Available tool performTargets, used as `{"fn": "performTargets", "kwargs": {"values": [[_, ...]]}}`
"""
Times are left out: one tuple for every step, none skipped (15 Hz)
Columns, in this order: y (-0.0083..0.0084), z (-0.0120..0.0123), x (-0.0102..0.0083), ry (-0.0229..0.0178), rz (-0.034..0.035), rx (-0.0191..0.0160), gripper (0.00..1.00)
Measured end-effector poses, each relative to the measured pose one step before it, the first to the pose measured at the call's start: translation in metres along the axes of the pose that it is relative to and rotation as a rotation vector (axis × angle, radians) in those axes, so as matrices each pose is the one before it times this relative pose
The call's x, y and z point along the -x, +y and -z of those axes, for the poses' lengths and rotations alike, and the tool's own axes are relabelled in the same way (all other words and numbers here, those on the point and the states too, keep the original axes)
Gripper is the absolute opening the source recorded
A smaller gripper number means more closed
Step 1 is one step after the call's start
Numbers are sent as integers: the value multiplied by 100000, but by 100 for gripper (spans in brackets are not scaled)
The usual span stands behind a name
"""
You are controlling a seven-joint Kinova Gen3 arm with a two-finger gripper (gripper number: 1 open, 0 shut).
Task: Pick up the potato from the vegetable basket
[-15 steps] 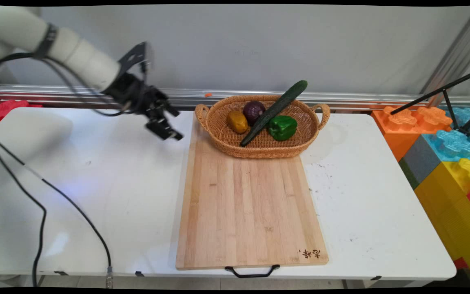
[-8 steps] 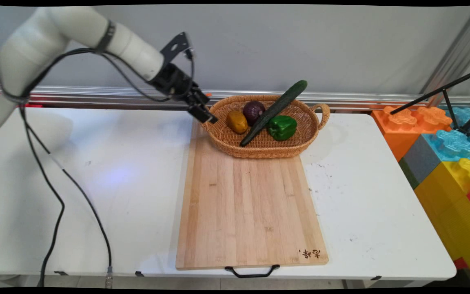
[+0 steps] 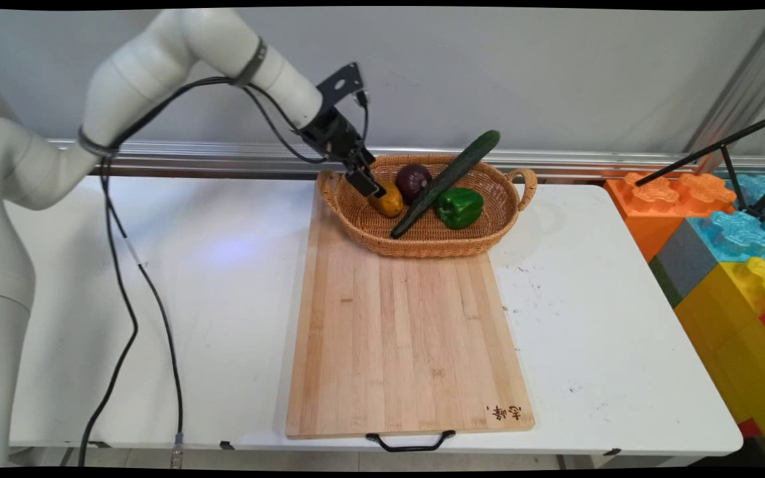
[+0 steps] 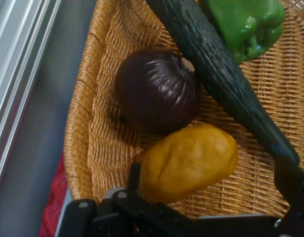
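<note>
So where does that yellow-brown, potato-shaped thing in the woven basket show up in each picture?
Main view: the yellow-brown potato-shaped vegetable lies in the left part of the woven wicker basket, at the tip of the black two-finger gripper.
Hand view: low centre, just above the gripper's linkage.
Shared landmark: the dark purple round onion right beside it.

Bright, even light; soft shadows; hand view slightly blurred.
</note>
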Motion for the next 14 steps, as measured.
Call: {"fn": "performTargets", "kwargs": {"values": [[-281,-701,-271,-915,-1190,736,100],[-305,-777,-294,-906,-892,777,100],[-294,-716,-264,-809,-388,621,100],[-285,-577,-193,-680,246,439,100],[-359,-686,-244,-738,730,585,100],[-260,-444,-118,-528,695,361,100],[-304,-496,-161,-572,712,404,100],[-241,-409,-157,-491,455,345,100],[-244,-420,-134,-536,625,406,100],[-182,-320,-100,-425,579,364,100],[-113,-177,-31,-263,440,232,100],[-87,-173,-85,-183,444,329,100],[-120,-255,-171,-240,649,521,100],[-105,-169,-159,-102,839,553,100]]}}
